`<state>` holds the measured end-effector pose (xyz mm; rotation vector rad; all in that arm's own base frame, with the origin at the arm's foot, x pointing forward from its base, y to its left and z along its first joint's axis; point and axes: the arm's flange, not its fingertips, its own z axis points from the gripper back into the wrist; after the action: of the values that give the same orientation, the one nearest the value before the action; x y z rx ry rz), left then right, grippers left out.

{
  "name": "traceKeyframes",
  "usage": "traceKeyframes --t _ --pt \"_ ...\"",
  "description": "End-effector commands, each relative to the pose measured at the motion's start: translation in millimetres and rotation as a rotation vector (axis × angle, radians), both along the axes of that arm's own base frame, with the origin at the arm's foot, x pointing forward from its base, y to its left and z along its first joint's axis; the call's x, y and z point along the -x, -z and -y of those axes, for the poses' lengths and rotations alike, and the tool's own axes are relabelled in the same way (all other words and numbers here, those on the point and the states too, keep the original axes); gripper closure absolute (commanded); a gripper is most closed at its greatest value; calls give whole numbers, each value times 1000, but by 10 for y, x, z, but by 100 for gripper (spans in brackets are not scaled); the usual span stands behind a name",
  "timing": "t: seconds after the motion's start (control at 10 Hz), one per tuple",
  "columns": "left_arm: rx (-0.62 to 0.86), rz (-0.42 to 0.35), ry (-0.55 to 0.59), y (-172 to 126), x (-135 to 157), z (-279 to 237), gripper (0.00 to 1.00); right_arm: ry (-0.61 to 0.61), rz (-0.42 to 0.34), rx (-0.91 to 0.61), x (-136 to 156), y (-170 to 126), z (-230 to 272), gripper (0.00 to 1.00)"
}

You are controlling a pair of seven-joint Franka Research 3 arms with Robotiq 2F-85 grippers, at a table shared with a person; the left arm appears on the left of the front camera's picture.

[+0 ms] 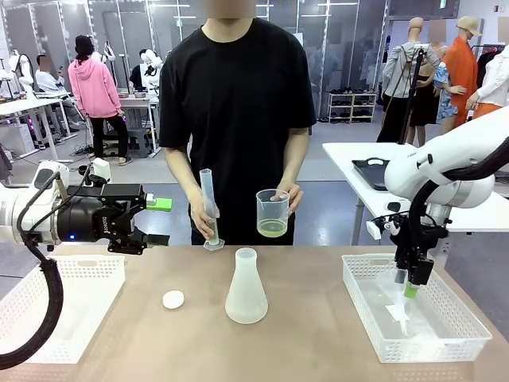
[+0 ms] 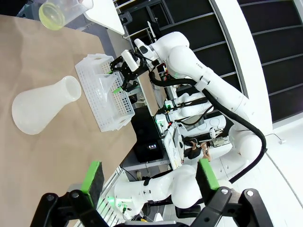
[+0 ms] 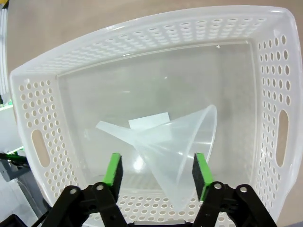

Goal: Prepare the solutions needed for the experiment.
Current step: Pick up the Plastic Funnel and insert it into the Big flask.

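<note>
The solutions [image 1: 272, 230] are a shallow pale yellow-green layer in the bottom of a clear beaker [image 1: 272, 208], which the person holds in one hand [image 1: 291, 196] above the far edge of the surface [image 1: 310, 342], right of the middle. At the far left sits a white basket [image 1: 95, 288]. Above its far end hangs my left gripper [image 1: 157, 221], jaws wide apart and holding nothing. A small white cap [image 1: 172, 299] lies on the surface. Behind it, the person's other hand [image 1: 202, 220] holds a tall measuring cylinder [image 1: 208, 199]. A frosted flask [image 1: 246, 290] stands upright in the middle. On the right, my right gripper [image 3: 156, 172] reaches down into a second basket [image 3: 284, 94], its jaws apart on either side of a clear funnel [image 3: 184, 151] lying on its side, with a gap at one pad.
</note>
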<state>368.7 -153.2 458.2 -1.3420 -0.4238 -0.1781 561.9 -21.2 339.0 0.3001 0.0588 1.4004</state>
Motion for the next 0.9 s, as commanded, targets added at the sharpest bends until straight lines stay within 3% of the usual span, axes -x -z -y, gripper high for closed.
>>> traceKeyframes --t 0.0,0.1,0.2,0.3,0.4,0.5,0.8 --pt "26 -14 -5 -2 18 29 0 -34 -14 -28 -72 -83 49 40" --pt "26 -14 -5 -2 18 29 0 -40 -18 -29 -111 -103 70 56" --pt "26 -14 -5 -2 18 29 0 -49 -22 -43 -141 -116 85 60" --pt "26 -14 -5 -2 18 29 0 -44 -39 -47 -166 -110 94 76" --pt "26 -14 -5 -2 18 29 0 -58 -42 -64 -186 -91 95 80" --pt "26 -14 -5 -2 18 29 0 -63 -54 -72 -208 -78 97 96" --pt "26 -14 -5 -2 18 29 0 -59 -54 -66 -242 -96 98 100"
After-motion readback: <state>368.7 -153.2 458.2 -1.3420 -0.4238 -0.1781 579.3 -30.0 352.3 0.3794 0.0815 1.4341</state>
